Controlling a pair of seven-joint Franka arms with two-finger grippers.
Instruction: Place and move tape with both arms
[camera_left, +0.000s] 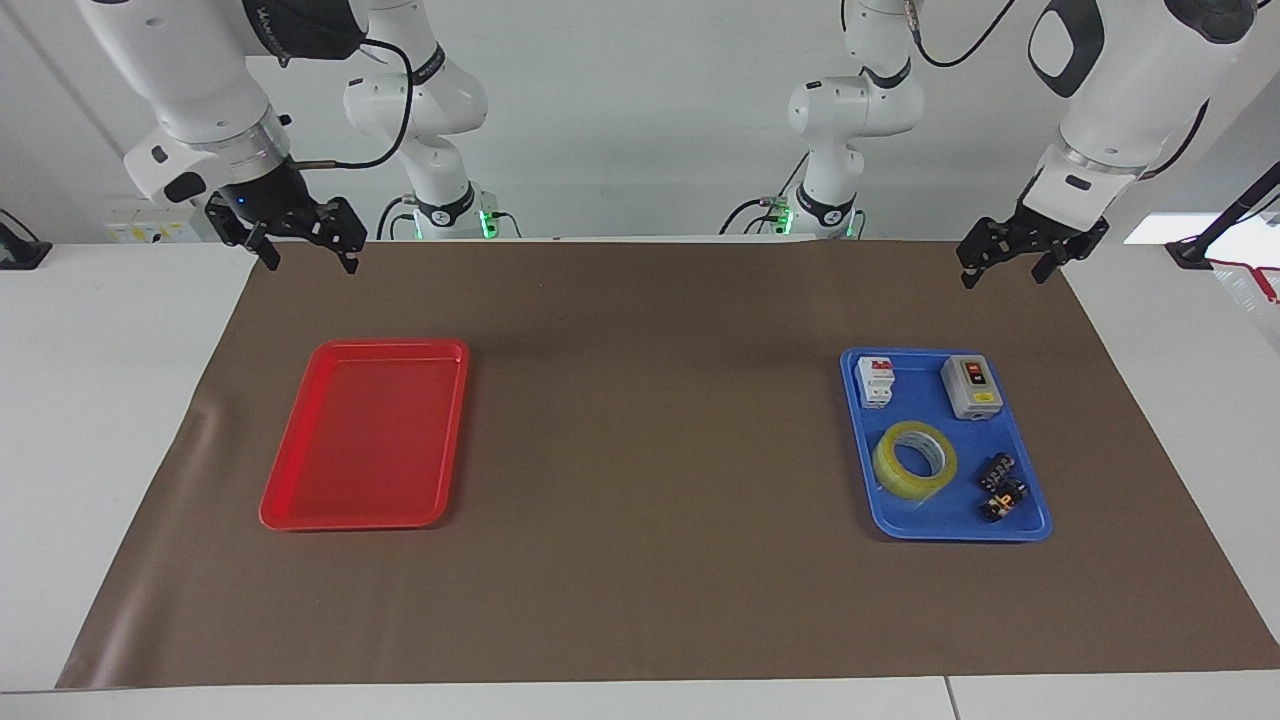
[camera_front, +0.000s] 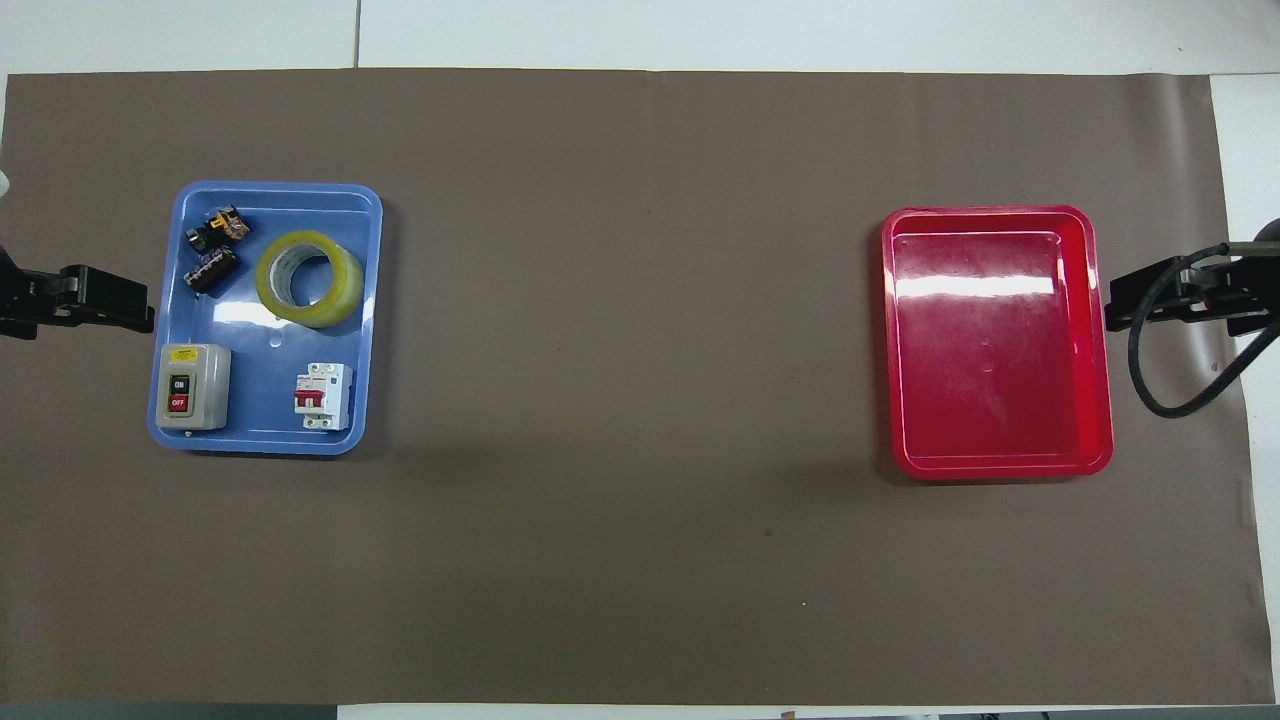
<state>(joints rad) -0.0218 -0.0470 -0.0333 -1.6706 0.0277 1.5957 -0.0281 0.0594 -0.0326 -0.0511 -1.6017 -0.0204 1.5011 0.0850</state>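
The tape (camera_left: 893, 478), a yellow translucent roll, lies flat in the blue tray (camera_left: 960, 534) at the left arm's end of the table; from above, the tape (camera_front: 342, 292) sits in the tray's half farther from the robots. My left gripper (camera_left: 1003, 279) hangs open and empty over the brown mat beside the blue tray (camera_front: 262, 415), well apart from the tape. High over the mat's edge beside the red tray (camera_left: 365, 440), my right gripper (camera_left: 310, 264) is also open and empty. Both grippers show at the overhead view's edges: left gripper (camera_front: 140, 318), right gripper (camera_front: 1112, 310).
The blue tray also holds a grey switch box (camera_left: 971, 386), a white circuit breaker (camera_left: 876, 382) and small dark parts (camera_left: 1002, 487). The red tray (camera_front: 1000, 380) holds nothing. A brown mat (camera_front: 640, 300) covers the table between the trays.
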